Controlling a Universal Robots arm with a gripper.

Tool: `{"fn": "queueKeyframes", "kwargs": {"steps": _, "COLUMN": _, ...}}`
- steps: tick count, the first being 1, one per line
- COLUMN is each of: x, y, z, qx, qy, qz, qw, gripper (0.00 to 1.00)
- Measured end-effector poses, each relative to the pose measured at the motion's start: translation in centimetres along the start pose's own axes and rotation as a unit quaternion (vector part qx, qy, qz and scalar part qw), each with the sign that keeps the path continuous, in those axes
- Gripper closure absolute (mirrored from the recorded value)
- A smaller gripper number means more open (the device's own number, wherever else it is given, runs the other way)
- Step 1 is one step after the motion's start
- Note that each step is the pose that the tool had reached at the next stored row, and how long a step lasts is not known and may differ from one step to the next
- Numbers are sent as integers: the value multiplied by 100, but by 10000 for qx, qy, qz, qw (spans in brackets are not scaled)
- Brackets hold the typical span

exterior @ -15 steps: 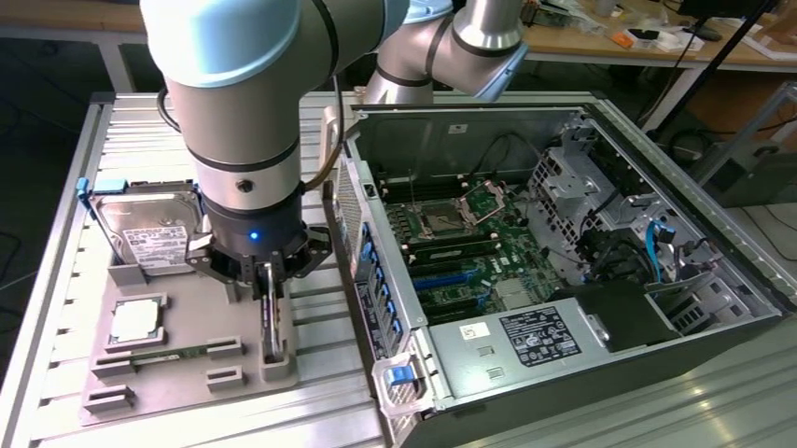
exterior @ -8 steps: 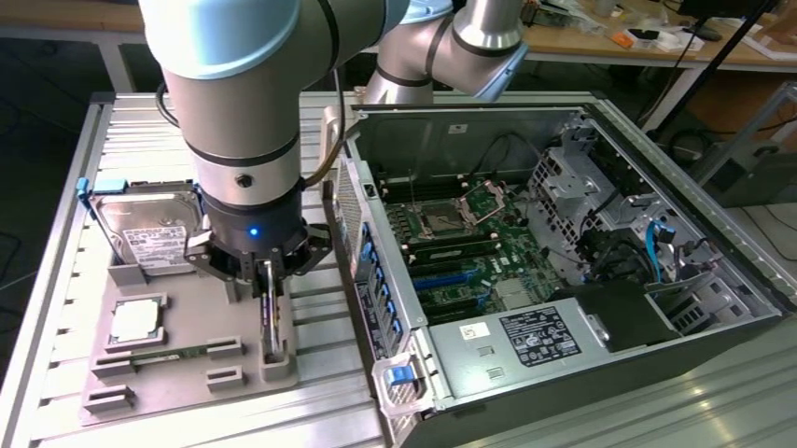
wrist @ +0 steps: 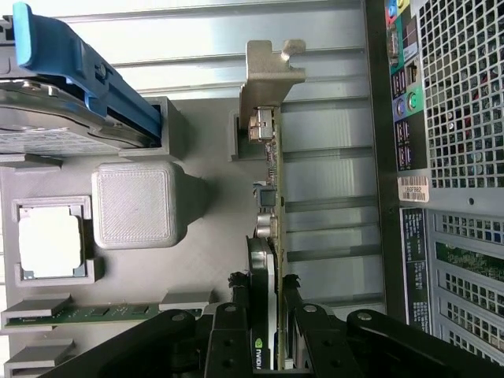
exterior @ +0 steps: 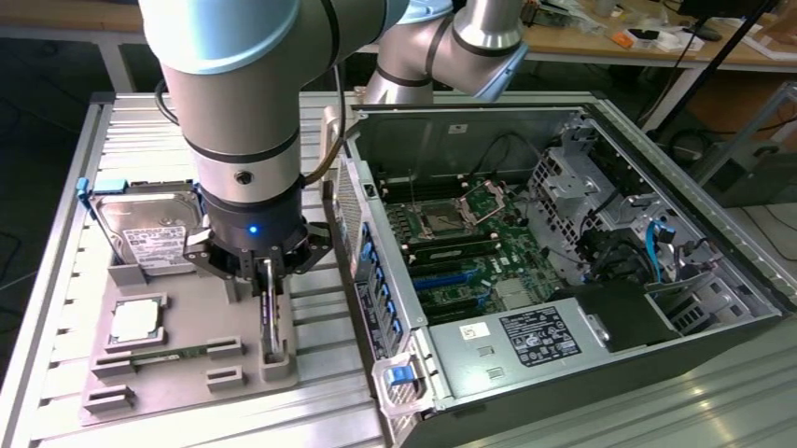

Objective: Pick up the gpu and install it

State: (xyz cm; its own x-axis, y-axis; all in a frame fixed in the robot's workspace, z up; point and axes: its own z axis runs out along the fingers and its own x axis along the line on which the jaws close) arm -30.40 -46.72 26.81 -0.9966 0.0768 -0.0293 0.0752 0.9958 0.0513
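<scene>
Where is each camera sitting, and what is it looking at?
Exterior view: up high, looking down at the gray tray and open computer case; the arm and pincer show.
Wrist view: on the wrist, looking along the pincer at the gpu standing on edge in the tray; its fingers show.
Both share: pincer, gpu, tray, hard drive, case.

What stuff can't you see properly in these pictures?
- Graphics card: wrist view, edge-on, so its flat sides are hidden.
- Hard drive: exterior view, the arm covers one end.
- Claw: wrist view, cut off by the picture's edge.
- Sticker in the computer case: exterior view, writing too small to read.
</scene>
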Motion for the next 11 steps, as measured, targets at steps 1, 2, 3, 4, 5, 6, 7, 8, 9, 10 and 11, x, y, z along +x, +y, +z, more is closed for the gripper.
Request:
{"fn": "queueKeyframes", "kwargs": {"steps": 1, "x": 0, "y": 0, "z": 0, "qx": 0, "qy": 0, "qz": 0, "qw": 10000, "gripper": 73}}
{"fn": "queueKeyframes", "kwargs": {"steps": 2, "x": 0, "y": 0, "z": 0, "qx": 0, "qy": 0, "qz": 0, "qw": 10000, "gripper": 73}}
{"fn": "queueKeyframes", "kwargs": {"steps": 3, "x": 0, "y": 0, "z": 0, "qx": 0, "qy": 0, "qz": 0, "qw": 10000, "gripper": 73}}
{"fn": "queueKeyframes", "kwargs": {"steps": 4, "x": 0, "y": 0, "z": -2, "qx": 0, "qy": 0, "qz": 0, "qw": 10000, "gripper": 73}}
{"fn": "queueKeyframes", "kwargs": {"steps": 5, "x": 0, "y": 0, "z": -9, "qx": 2, "qy": 1, "qz": 0, "qw": 10000, "gripper": 73}}
{"fn": "queueKeyframes", "kwargs": {"steps": 6, "x": 0, "y": 1, "z": -15, "qx": 1, "qy": 1, "qz": 0, "qw": 10000, "gripper": 73}}
{"fn": "queueKeyframes", "kwargs": {"steps": 7, "x": -1, "y": 1, "z": -21, "qx": 1, "qy": 0, "qz": 0, "qw": 10000, "gripper": 73}}
{"fn": "queueKeyframes", "kwargs": {"steps": 8, "x": -1, "y": 1, "z": -30, "qx": 0, "qy": 0, "qz": 0, "qw": 10000, "gripper": 73}}
{"fn": "queueKeyframes", "kwargs": {"steps": 9, "x": -1, "y": 2, "z": -41, "qx": 0, "qy": 0, "qz": 0, "qw": 10000, "gripper": 73}}
{"fn": "queueKeyframes", "kwargs": {"steps": 10, "x": -2, "y": 3, "z": -52, "qx": 0, "qy": 0, "qz": 0, "qw": 10000, "gripper": 73}}
{"fn": "queueKeyframes", "kwargs": {"steps": 11, "x": -2, "y": 3, "z": -64, "qx": 0, "qy": 0, "qz": 0, "qw": 10000, "gripper": 73}}
